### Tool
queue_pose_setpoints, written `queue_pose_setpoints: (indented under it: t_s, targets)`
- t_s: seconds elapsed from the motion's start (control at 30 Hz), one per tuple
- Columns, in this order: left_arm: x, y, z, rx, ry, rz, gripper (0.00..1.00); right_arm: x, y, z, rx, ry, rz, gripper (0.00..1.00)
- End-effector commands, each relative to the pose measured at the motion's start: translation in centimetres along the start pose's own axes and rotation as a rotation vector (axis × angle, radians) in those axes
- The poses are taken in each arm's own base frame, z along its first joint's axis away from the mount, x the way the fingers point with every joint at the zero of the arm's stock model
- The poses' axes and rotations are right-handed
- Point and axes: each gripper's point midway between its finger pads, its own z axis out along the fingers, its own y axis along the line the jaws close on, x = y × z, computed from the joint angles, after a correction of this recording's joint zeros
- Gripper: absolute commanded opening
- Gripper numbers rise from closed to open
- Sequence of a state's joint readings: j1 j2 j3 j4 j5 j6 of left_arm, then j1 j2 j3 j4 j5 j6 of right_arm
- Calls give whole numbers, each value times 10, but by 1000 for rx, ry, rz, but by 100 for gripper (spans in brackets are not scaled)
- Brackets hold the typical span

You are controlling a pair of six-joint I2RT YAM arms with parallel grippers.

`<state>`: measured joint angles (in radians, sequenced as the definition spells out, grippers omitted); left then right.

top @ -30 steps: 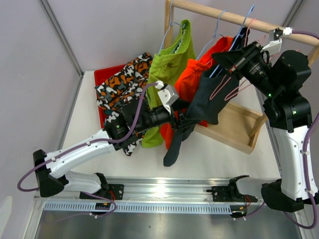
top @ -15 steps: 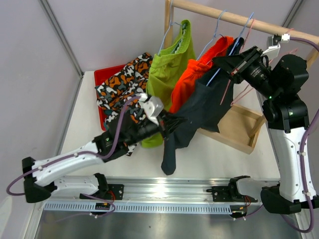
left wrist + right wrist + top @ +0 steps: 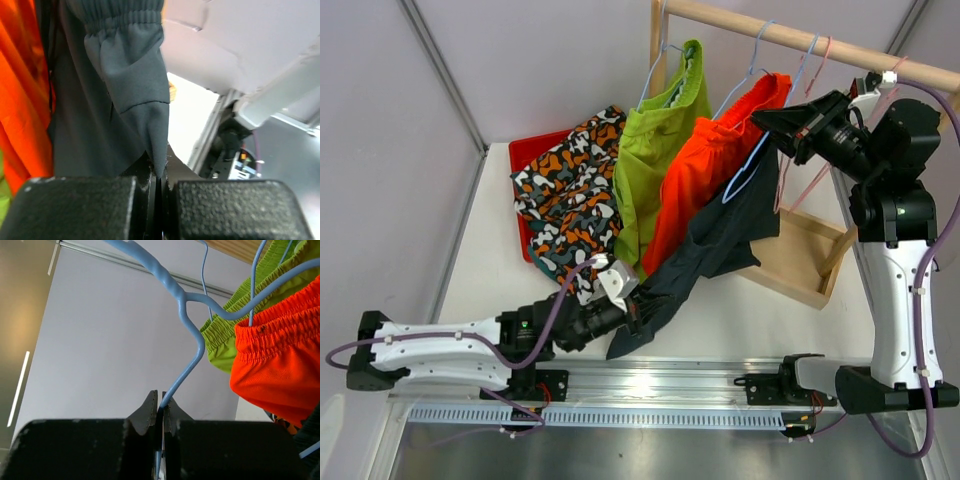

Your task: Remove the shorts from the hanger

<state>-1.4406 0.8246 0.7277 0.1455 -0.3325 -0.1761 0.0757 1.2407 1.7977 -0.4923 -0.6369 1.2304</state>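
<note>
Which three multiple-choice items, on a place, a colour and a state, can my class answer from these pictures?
1. Where do the camouflage shorts lie? A on the red tray; B on a chair; C on the floor.
2. What colour is the cloth in the left hand? A pink; B dark navy; C white.
3. How is the right hand? A open; B shut on a sock; C shut on the blue hanger.
Key: 1 A, they cover most of the tray; 2 B, the dark navy shorts are pinched in it; 3 C, the wire runs between its closed tips.
</note>
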Motion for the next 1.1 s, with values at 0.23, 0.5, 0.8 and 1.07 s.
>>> queue_pose_setpoints:
  t_s: [0.23,0.5,0.8,1.07]
  targets:
    - [-66,46,66,-329,-125,57,0,24,27,-30,-174,5,117,0]
    - [-56,116,144,-448,-23,83,0,44,50,-39,-213,85,129,0]
    - [-27,80,75,-424,75,78,0,27,63,-14,-232,118,68,0]
    - [-74,80,-75,-652,182,156,0,-18,38,20,-192,63,-11,0]
